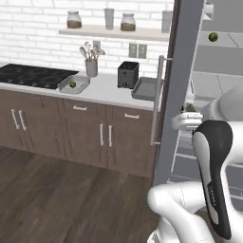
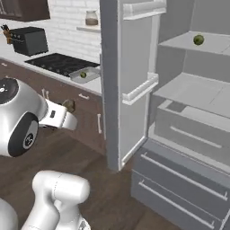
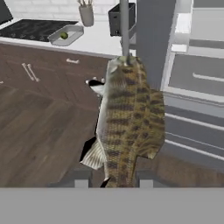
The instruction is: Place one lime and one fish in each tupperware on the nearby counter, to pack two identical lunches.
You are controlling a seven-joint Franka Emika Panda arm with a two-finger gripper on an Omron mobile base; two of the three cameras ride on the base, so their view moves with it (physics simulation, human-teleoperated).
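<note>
Hand view: pincer (image 3: 113,183) at 6 o'clock, closed narrowly on the brown-olive fish (image 3: 127,122), fish body running up from the finger tips toward 12 o'clock, striped flank facing the camera, pale fin at about 7 o'clock. Beyond the fish, at 11 o'clock, whitish tupperware (image 3: 66,36) on the pale surface (image 3: 98,41) with one lime (image 3: 64,36) inside. Black toaster (image 3: 117,18) near 12 o'clock, utensil holder (image 3: 86,15) just left of it, dark cooktop (image 3: 33,28) toward 10 o'clock.

Left base view: whitish tupperware (image 1: 74,84) at 10 o'clock on the surface (image 1: 107,90), beside the cooktop (image 1: 33,75), lime (image 1: 72,84) resting in it. Darker grey tupperware (image 1: 146,88) near 12 o'clock, right of the toaster (image 1: 127,74), partly hidden behind the open fridge door (image 1: 182,80). Second lime (image 1: 213,36) at 1 o'clock on an upper fridge shelf (image 1: 223,40). Jars on the wall shelf (image 1: 114,32) at 12 o'clock. Fish seen only as a small dark shape (image 1: 190,108) at the wrist, around 3 o'clock; grip not readable from there.

Right base view: fish tip (image 2: 68,105) at 9 o'clock, just past the white wrist, over the wooden floor (image 2: 90,152) and in front of the brown cabinets. Whitish tupperware (image 2: 85,74) with its lime (image 2: 83,75) at 10 o'clock, well apart from the fish. Other lime (image 2: 198,40) at 1 o'clock on the fridge shelf (image 2: 211,45).
</note>
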